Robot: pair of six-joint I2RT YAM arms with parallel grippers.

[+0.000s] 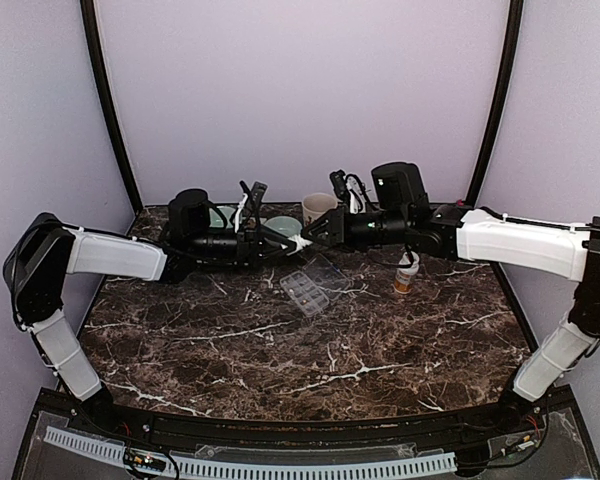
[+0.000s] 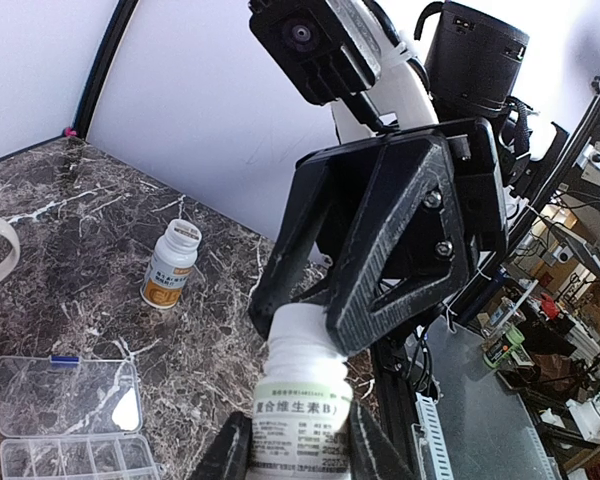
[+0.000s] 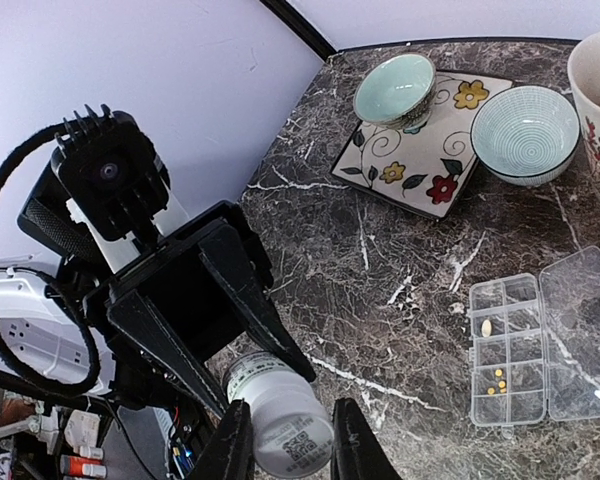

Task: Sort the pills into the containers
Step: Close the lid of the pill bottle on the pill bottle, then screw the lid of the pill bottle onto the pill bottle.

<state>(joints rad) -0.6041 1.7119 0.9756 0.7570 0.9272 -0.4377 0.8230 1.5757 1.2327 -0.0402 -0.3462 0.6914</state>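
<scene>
Left fingers (image 2: 225, 455) pinch a white pill bottle (image 2: 300, 400) by its body in mid-air while right fingers (image 3: 230, 445) pinch its cap end, the open organiser box (image 1: 305, 292) lying on the marble counter (image 1: 280, 360) nearby; a slipping grip could spill its contents.

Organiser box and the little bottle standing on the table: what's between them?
Nothing but bare marble table lies between the box and the standing bottle; the left wrist view shows that stretch clearly.
</scene>
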